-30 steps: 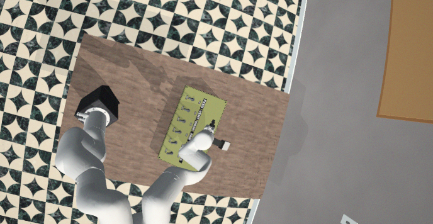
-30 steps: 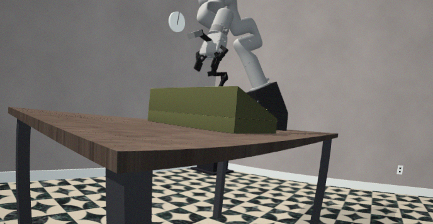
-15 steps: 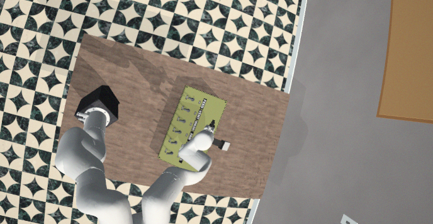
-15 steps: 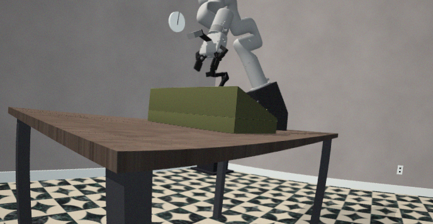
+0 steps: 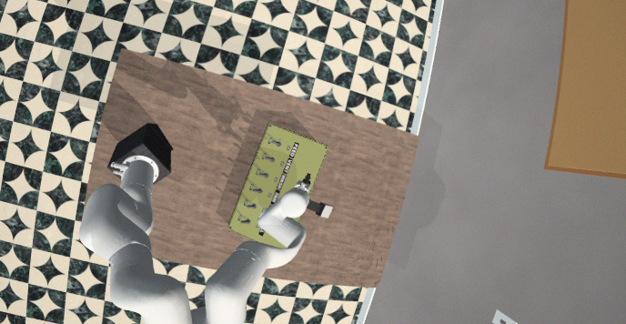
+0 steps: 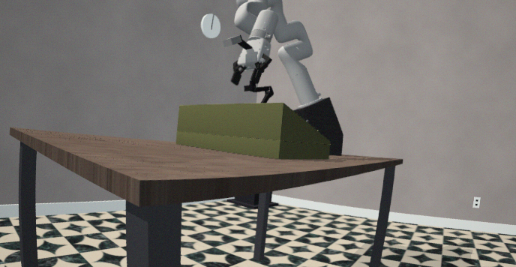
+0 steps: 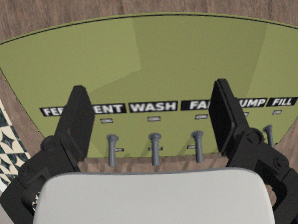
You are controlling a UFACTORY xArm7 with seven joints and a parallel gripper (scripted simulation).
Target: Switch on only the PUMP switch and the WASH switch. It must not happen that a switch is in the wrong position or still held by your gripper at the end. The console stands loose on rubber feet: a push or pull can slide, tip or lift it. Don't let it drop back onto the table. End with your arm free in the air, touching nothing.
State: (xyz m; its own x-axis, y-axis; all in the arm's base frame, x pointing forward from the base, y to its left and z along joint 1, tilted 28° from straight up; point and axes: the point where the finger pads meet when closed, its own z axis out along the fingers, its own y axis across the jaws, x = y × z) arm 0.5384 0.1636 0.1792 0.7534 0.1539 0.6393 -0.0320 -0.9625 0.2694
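The olive green console (image 5: 314, 153) (image 6: 244, 126) (image 7: 173, 50) stands on the wooden table (image 5: 364, 198) (image 6: 112, 156). In the wrist view its label row reads FEED, VENT, WASH (image 7: 153, 107), FAN, PUMP (image 7: 253, 102), FILL, with a row of small grey levers below it. The WASH lever (image 7: 154, 147) stands centred between my fingers, and it looks the same as the levers on either side of it. The right finger hides the spot under the PUMP label. My gripper (image 7: 150, 96) (image 6: 250, 88) (image 5: 307, 179) is open and empty, and it hangs a little above the console's sloped face.
The black robot base (image 5: 143, 148) (image 6: 326, 122) stands at the table edge behind the console. A patterned tile floor (image 5: 273, 25) surrounds the table. A grey wall with a round clock (image 6: 210, 25) rises behind.
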